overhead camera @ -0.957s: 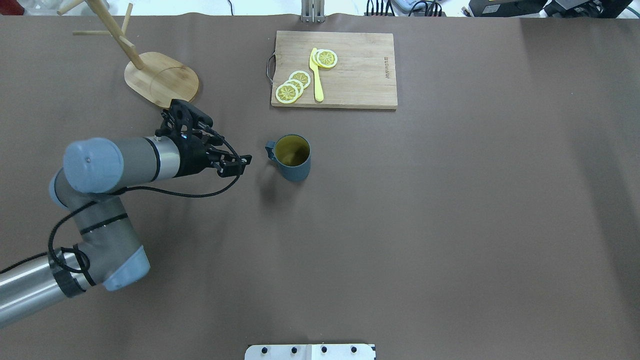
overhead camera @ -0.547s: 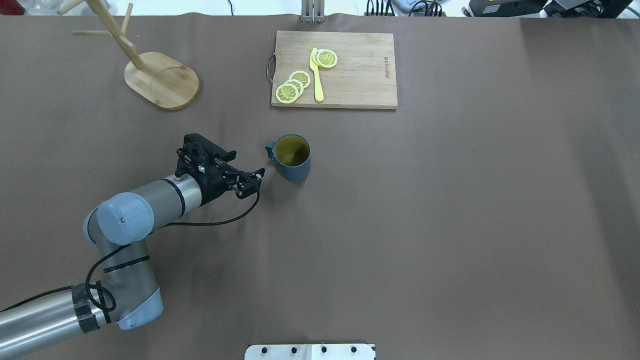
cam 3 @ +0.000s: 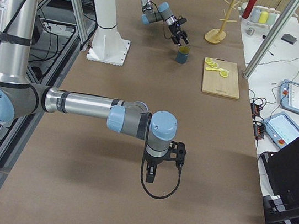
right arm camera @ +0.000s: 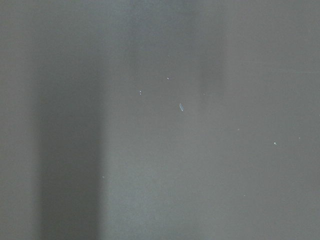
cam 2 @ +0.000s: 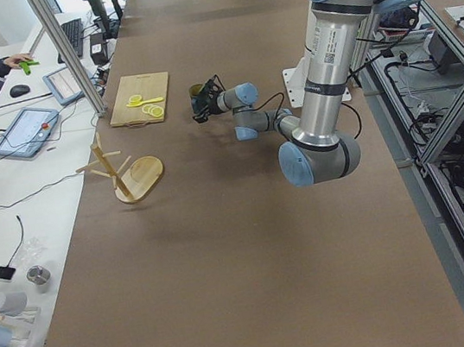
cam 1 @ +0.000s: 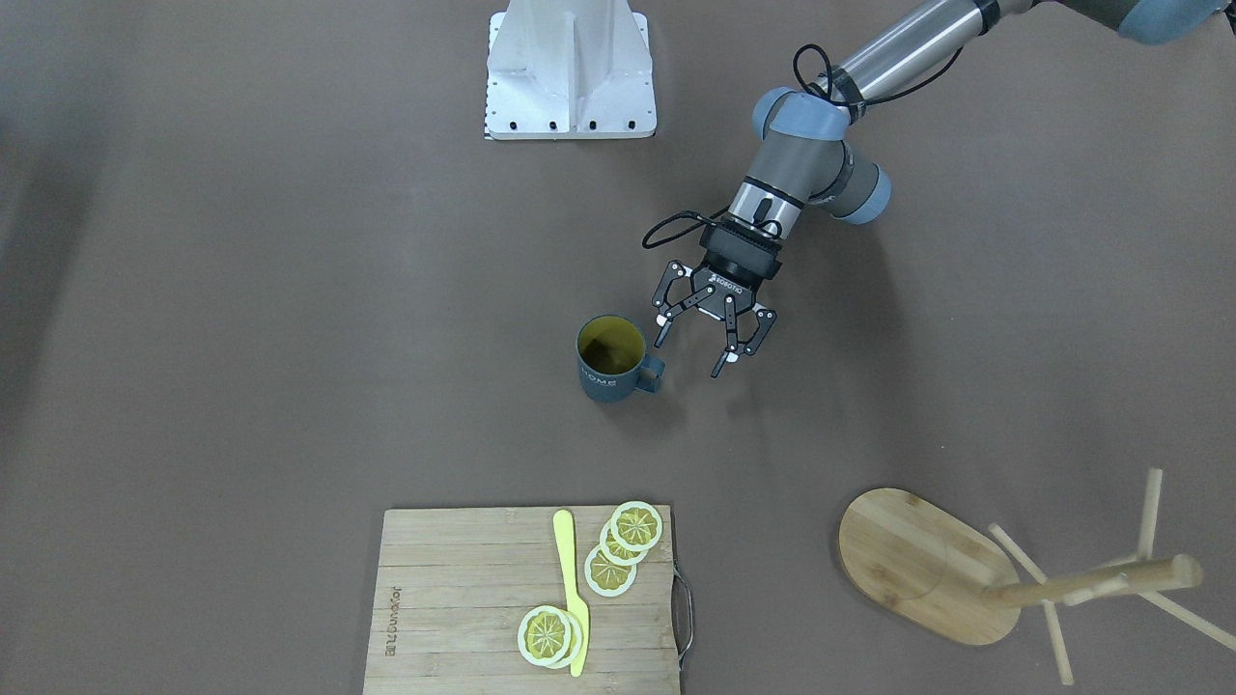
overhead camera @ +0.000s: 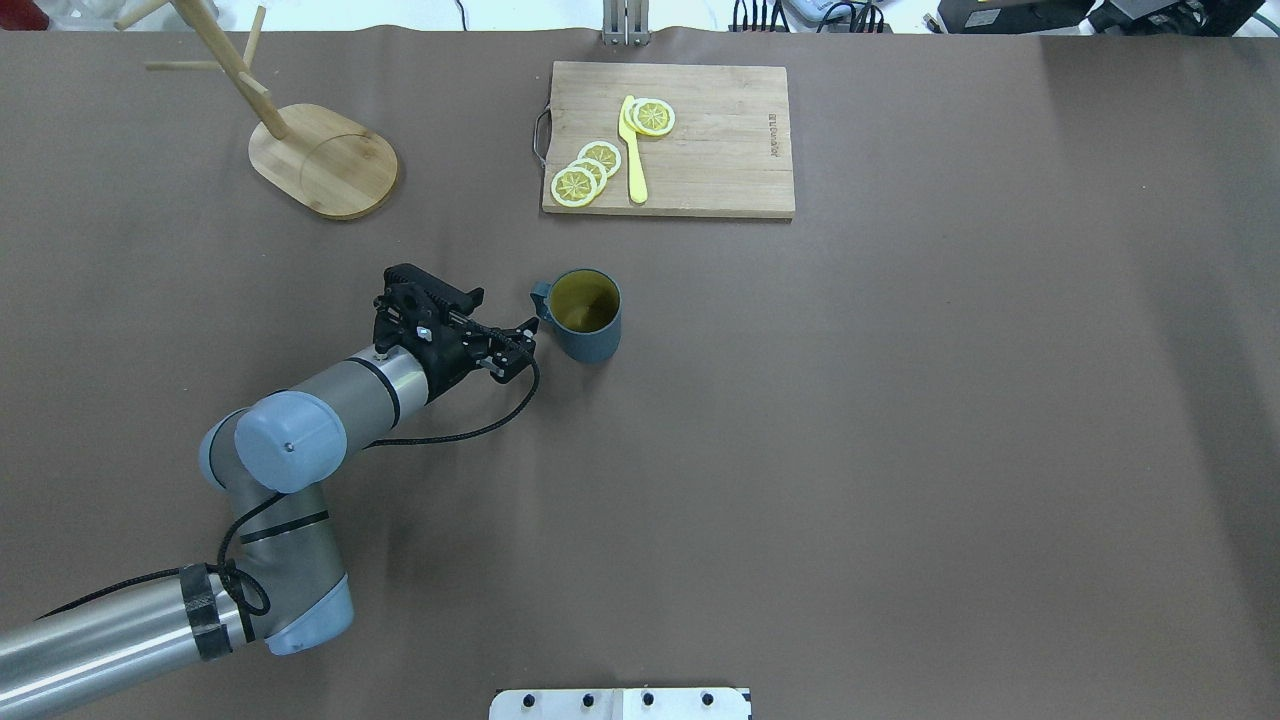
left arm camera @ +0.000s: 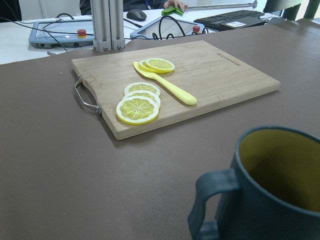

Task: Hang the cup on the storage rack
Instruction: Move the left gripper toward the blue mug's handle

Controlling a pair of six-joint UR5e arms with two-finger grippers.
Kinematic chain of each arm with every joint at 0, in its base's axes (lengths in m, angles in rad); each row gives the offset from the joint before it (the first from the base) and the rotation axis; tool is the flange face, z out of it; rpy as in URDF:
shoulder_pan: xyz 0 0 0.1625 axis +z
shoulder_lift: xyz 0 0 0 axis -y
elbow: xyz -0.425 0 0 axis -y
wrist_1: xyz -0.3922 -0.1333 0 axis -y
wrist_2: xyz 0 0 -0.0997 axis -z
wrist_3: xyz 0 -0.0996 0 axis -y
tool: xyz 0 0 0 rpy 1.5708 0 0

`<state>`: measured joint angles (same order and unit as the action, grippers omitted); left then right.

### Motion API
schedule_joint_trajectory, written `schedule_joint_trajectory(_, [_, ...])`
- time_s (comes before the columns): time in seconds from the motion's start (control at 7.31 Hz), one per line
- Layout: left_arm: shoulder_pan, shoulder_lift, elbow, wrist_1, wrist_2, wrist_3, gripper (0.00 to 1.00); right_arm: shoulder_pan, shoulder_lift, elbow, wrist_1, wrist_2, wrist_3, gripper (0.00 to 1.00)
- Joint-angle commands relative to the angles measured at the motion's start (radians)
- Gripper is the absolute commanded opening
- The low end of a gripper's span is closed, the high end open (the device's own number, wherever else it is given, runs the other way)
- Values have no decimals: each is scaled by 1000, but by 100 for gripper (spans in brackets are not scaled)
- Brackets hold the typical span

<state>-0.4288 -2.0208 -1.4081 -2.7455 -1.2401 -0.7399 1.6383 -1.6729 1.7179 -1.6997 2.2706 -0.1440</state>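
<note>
Hovering beside the slate-blue cylindrical mug (cam 1: 606,384), left tool (cam 1: 697,353) spread | mug upright on brown table (cam 1: 290,290) | right tool (cam 3: 151,176): state unclear

A brown-covered table (overhead camera: 900,450) runs beside a white desk (cam 2: 0,230) carrying tablets (cam 2: 25,130) and a keyboard (cam 2: 74,37).

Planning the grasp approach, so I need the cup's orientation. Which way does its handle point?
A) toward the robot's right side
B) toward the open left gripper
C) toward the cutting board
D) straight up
B: the cup stands upright, and its handle sticks out sideways on the side where the left gripper sits, with its fingers open.
</note>
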Motion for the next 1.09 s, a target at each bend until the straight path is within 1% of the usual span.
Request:
schedule_joint_trajectory(0.0, [1, -27, 41, 4, 11, 4, 73, 0, 1, 0, 0, 1, 1, 100])
schedule_joint_trajectory(0.27, [5, -41, 61, 4, 8, 4, 68, 0, 1, 0, 2, 1, 6, 100])
schedule_joint_trajectory(0.55, [7, -70, 86, 4, 2, 4, 66, 0, 1, 0, 2, 1, 9, 100])
schedule_joint_trajectory(0.96, [7, -72, 86, 4, -1, 4, 52, 0, 2, 0, 2, 3, 9, 100])
